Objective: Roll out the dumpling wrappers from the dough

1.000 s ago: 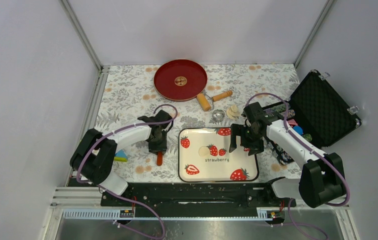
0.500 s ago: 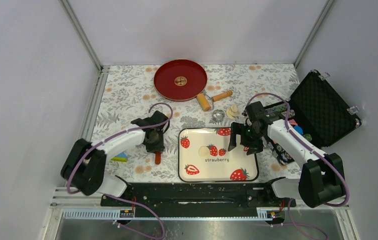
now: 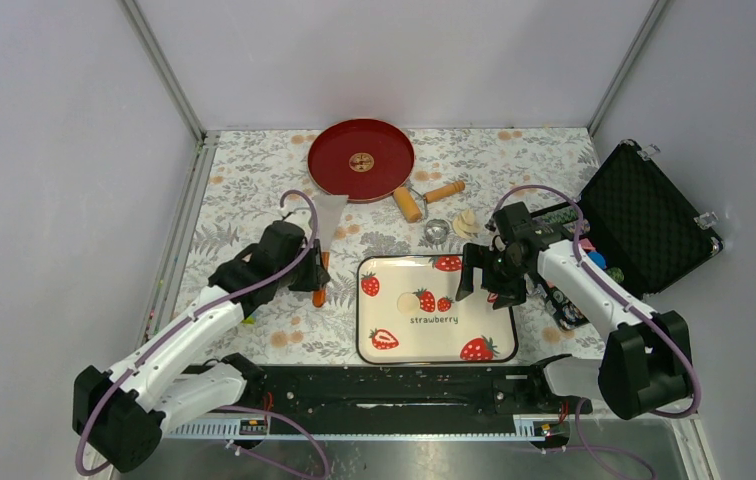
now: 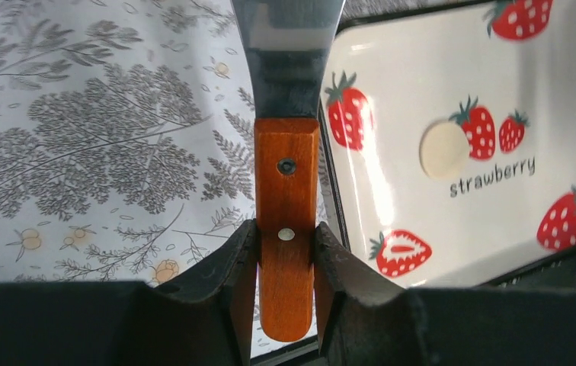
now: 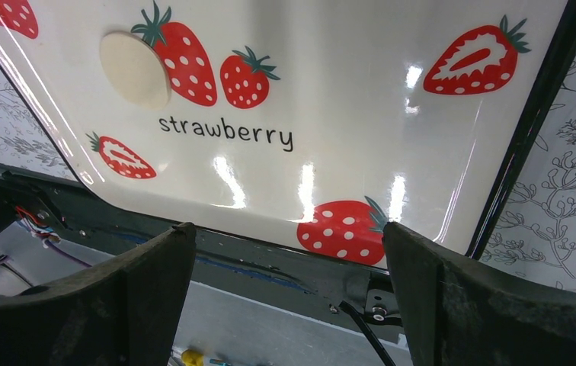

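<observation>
One dumpling wrapper (image 3: 408,301), a small pale round disc, lies on the strawberry tray (image 3: 437,341) left of centre; the wrist views show the same wrapper (image 4: 443,149) (image 5: 134,69). My left gripper (image 3: 314,273) (image 4: 286,229) is shut on the wooden handle of a metal-bladed scraper (image 4: 286,164), held above the tablecloth just left of the tray, blade (image 3: 330,211) pointing toward the far side. My right gripper (image 3: 488,281) (image 5: 289,229) hangs open over the tray's right part with nothing between its fingers.
At the back stands a red plate (image 3: 361,160). A wooden rolling pin (image 3: 424,197), a metal ring cutter (image 3: 438,230) and pale dough pieces (image 3: 466,220) lie between plate and tray. An open black case (image 3: 644,215) sits at the right.
The left arm has lifted the scraper off the tablecloth and carried it away from the front edge, so its blade now shows near the red plate. The right arm has not moved.
</observation>
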`<state>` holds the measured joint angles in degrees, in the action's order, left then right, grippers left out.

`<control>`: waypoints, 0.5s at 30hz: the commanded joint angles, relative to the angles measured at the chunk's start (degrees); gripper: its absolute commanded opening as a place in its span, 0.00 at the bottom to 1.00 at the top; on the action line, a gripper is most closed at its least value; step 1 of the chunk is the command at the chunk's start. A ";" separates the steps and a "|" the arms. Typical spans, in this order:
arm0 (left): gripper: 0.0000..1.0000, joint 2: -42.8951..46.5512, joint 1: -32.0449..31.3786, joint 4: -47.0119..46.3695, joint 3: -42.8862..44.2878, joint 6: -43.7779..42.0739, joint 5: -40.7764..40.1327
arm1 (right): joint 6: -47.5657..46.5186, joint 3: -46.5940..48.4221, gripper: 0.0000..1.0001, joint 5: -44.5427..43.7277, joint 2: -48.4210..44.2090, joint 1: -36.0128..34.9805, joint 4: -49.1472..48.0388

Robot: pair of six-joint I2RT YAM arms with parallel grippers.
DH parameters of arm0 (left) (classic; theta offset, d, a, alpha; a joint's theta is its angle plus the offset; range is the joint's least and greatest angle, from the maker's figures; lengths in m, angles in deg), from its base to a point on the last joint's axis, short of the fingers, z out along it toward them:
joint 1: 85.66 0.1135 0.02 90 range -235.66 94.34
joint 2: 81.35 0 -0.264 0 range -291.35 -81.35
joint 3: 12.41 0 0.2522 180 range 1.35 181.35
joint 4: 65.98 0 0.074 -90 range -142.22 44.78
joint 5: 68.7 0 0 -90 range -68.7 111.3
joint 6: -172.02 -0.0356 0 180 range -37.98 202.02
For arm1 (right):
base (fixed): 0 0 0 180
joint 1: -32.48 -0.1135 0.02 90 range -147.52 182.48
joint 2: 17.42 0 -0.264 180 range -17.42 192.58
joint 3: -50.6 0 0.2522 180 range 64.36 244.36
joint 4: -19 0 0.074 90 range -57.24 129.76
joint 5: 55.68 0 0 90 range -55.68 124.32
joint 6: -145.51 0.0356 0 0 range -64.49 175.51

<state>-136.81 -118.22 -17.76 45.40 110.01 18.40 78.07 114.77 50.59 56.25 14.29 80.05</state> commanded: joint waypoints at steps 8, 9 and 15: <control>0.00 2.62 0.04 -5.80 3.29 -19.29 13.69 | -0.30 5.01 1.00 2.11 -4.41 0.44 3.31; 0.00 3.04 0.04 -5.76 3.76 -21.41 14.19 | -0.50 5.36 0.99 2.70 -4.97 0.44 3.41; 0.00 4.55 0.04 -3.14 6.01 -36.04 18.94 | -1.14 7.40 0.99 7.83 -6.55 0.40 3.36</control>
<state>-134.27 -118.22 -18.74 47.48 86.34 32.50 77.96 119.08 53.96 51.42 14.44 81.87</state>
